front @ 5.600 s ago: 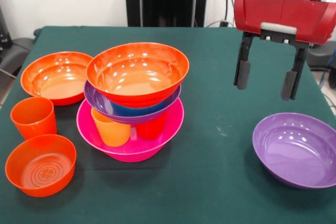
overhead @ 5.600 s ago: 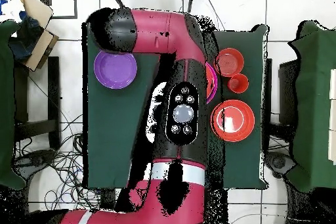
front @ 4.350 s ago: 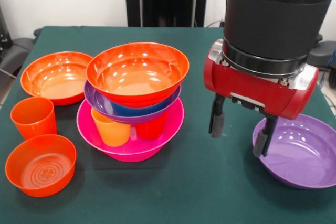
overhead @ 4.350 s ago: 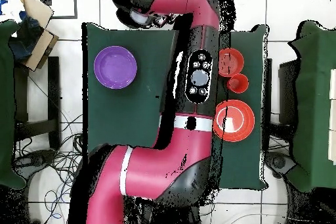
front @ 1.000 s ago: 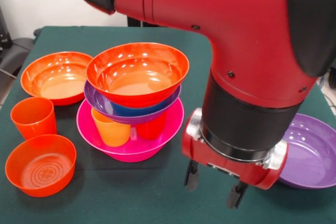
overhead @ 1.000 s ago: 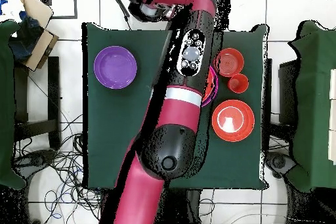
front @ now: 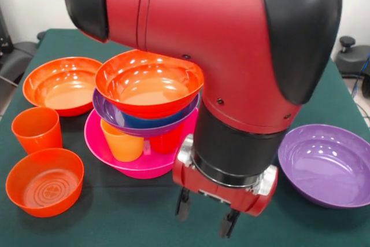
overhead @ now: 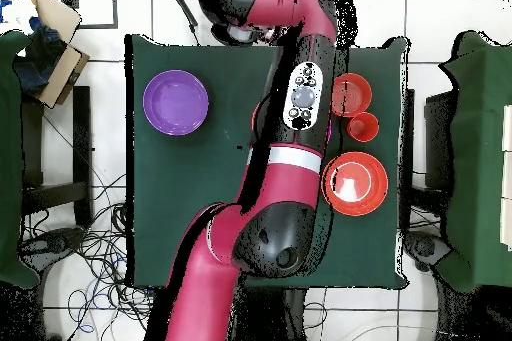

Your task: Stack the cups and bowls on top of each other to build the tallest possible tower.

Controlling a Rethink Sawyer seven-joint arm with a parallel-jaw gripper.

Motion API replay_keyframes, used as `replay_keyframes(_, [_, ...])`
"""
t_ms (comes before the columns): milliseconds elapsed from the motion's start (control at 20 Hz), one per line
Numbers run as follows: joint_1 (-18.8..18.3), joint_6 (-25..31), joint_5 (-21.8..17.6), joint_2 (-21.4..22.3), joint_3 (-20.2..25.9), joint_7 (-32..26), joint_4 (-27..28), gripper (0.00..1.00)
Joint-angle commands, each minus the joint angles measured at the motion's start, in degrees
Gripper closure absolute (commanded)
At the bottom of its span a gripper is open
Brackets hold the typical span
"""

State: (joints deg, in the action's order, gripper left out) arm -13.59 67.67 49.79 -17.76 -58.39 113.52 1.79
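The tower stands left of centre in the front view. Its base is the big pink bowl (front: pixel 115 153), which holds a yellow-orange cup (front: pixel 122 141) and a red cup (front: pixel 166 140). On these rest a purple bowl (front: pixel 113 115), the blue bowl (front: pixel 145 122) and a wide orange bowl (front: pixel 149 83). My gripper (front: pixel 205 214) is open and empty. It hangs low over the table's near edge, just right of the pink bowl. A second purple bowl (front: pixel 327 163) (overhead: pixel 176 103) sits alone to its right. In the overhead view the arm hides the tower.
Left of the tower lie a wide orange bowl (front: pixel 62 84) (overhead: pixel 354 182), an orange cup (front: pixel 37 129) (overhead: pixel 363 127) and a small orange bowl (front: pixel 44 181) (overhead: pixel 351 92). The arm's bulk (front: pixel 219 39) looms over the green table (front: pixel 115 224).
The gripper came down from above the lone purple bowl and moved along the near edge toward the tower, empty throughout. No bowl or cup has moved.
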Motion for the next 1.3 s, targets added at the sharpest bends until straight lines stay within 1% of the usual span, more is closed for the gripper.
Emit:
replay_keyframes(50, [-1.15,-4.24,-4.18,-0.35,6.79,-15.67,-3.38,0.0])
replay_keyframes(400, [-1.37,-3.33,-6.01,0.48,10.05,-17.52,-4.34,0.0])
replay_keyframes(700, [-2.18,-2.19,-6.88,0.56,11.51,-20.12,-4.14,0.0])
replay_keyframes(900, [-3.05,-1.69,-7.79,0.64,11.5,-22.39,-3.96,0.0])
replay_keyframes(1150, [-3.25,-2.11,-9.98,1.14,13.27,-23.47,-4.72,0.0])
replay_keyframes(1300, [-2.86,-2.66,-12.25,1.81,15.53,-23.58,-6.04,0.0])
